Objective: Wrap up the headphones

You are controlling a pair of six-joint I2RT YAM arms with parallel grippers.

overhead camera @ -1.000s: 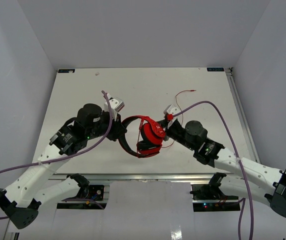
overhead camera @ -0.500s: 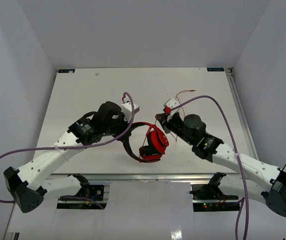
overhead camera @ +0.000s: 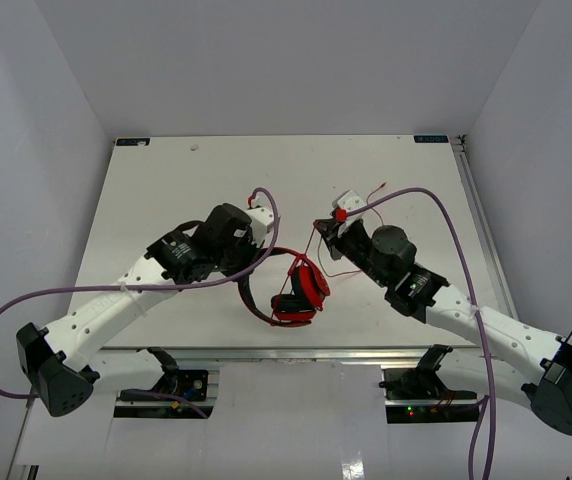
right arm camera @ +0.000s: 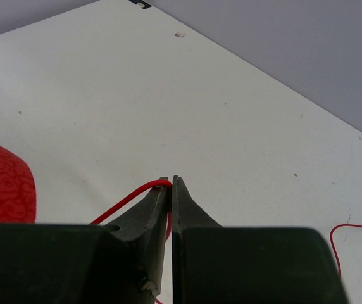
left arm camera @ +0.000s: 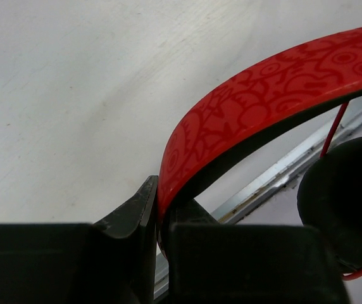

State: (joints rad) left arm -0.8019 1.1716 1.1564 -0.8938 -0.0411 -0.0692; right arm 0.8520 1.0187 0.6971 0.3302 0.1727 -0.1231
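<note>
The headphones (overhead camera: 298, 290) hang above the near part of the table, red earcups low and the black-lined headband arching left. My left gripper (left arm camera: 162, 206) is shut on the red patterned headband (left arm camera: 263, 95); a black earcup pad (left arm camera: 352, 196) shows at the right edge. In the top view the left gripper (overhead camera: 258, 250) is mostly hidden under its wrist. My right gripper (right arm camera: 171, 183) is shut on the thin red cable (right arm camera: 121, 202), which bends over the left fingertip. From the right gripper (overhead camera: 319, 228) the cable (overhead camera: 309, 248) runs down to the earcups. Its plug end (right arm camera: 361, 226) lies on the table.
Thick purple arm cables (overhead camera: 436, 215) loop over both arms. The table's metal front rail (overhead camera: 306, 352) lies just under the headphones and also shows as a rail (left arm camera: 282, 171) in the left wrist view. A small scrap (overhead camera: 194, 148) sits at the far left; walls enclose three sides.
The left arm lowered the headphones a little, turning them. The right gripper shifted away, drawing the cable straighter.
</note>
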